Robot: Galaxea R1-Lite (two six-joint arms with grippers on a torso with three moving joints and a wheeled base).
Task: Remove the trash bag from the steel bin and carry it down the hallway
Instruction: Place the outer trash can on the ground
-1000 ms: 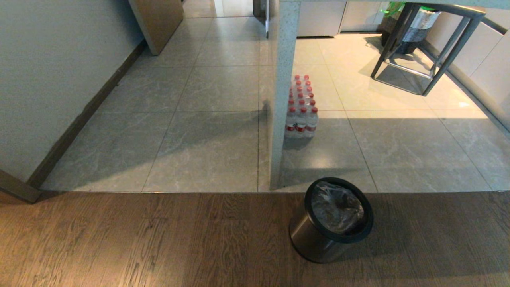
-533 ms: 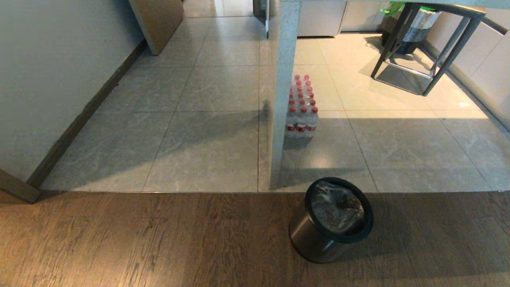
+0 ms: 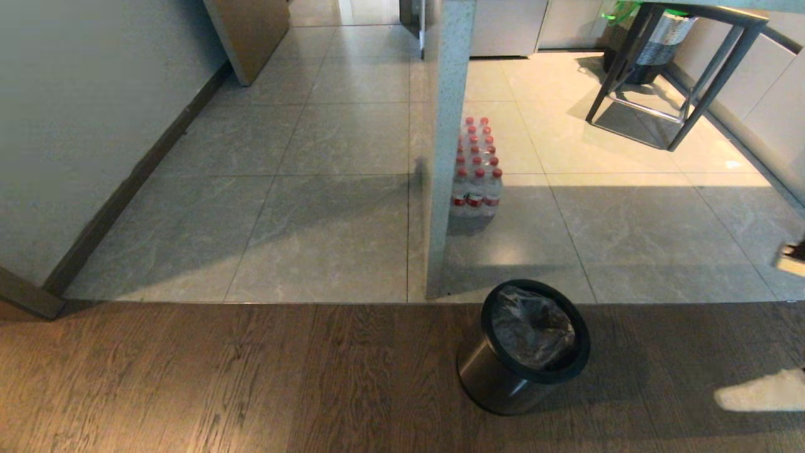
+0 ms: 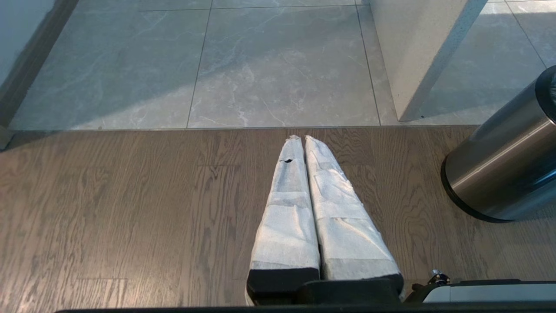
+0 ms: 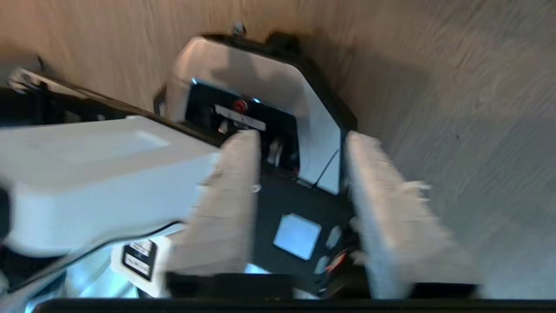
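Bringing the right arm [image 3: 761, 390] into the head view at last: shows only as pale blurs at the right edge, where nothing stood a moment ago. Means the reach for the bag is only starting, judging by the gap to the target.

Parting the right gripper [image 5: 302, 137] as well: seen in its wrist view with fingers roughly halfway apart, clasping nothing, and pointed back at the robot's own base rather than at the bin. Needs turning toward the bin and lowering over its rim before any pinch.

Leaves the trash bag [image 3: 531, 327] untouched, sitting crumpled inside the steel bin [image 3: 497, 377], which stands upright on the near wood floor [image 3: 251, 377], just near of the pillar [image 3: 446, 157] and near of the pack of water bottles [image 3: 475, 170]. Stays put across the last second, along with everything else on the floor.

Keeps the left gripper [image 4: 299, 138] parked low over the wood, fingers pressed together on nothing, left of the bin.

Offers the tiled hallway [image 3: 327, 126] at far left, beyond the wood.
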